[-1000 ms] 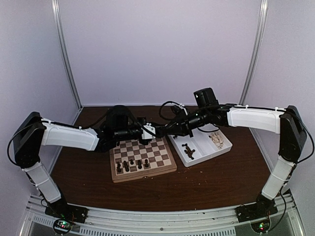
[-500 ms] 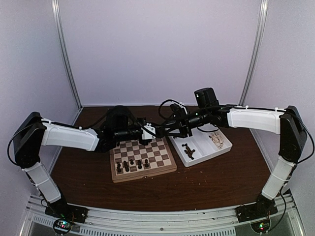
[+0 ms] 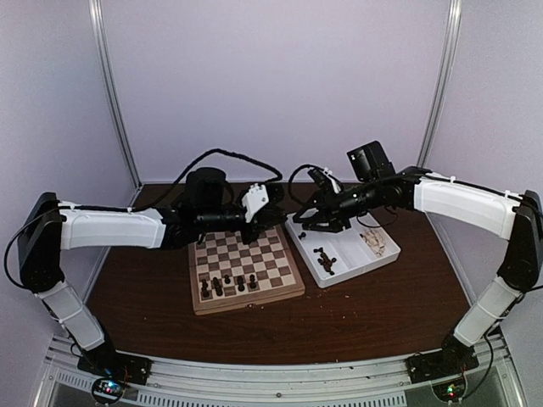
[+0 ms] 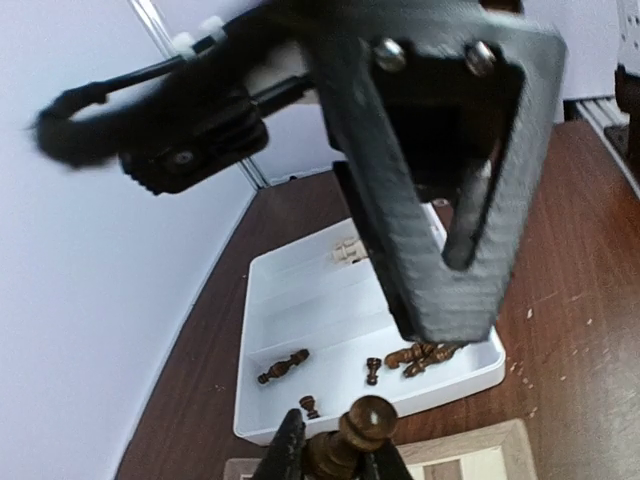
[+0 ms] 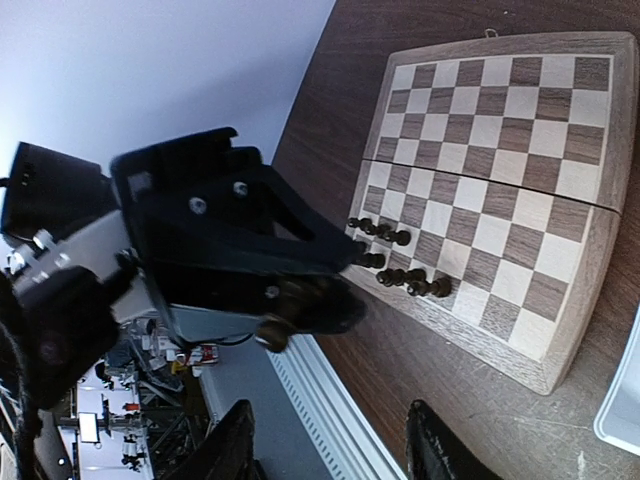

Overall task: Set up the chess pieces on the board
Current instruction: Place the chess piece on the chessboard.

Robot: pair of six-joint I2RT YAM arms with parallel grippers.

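My left gripper [image 4: 335,458] is shut on a dark brown chess piece [image 4: 352,432], whose round head sticks out past the fingertips. It hangs in the air over the far right edge of the board [image 3: 248,298]. My right gripper [image 5: 340,455] is open with nothing between its fingers and hovers over the left end of the white tray [image 3: 349,246], a short way right of my left gripper [image 3: 251,222]. Several dark pieces [image 3: 229,284] stand upright on the board's near rows. More dark pieces [image 4: 420,354] lie in the tray's near compartment.
Pale cream pieces [image 3: 373,242] lie in the tray's right compartment. The tray [image 4: 300,300] sits right beside the board's right edge on the dark wooden table. Both forearms cross low over the back of the table. Walls and metal posts close in the back and sides.
The two grippers met over the board's far right corner. The right one has opened, let go of the piece and drawn back right over the tray. The left keeps the piece.
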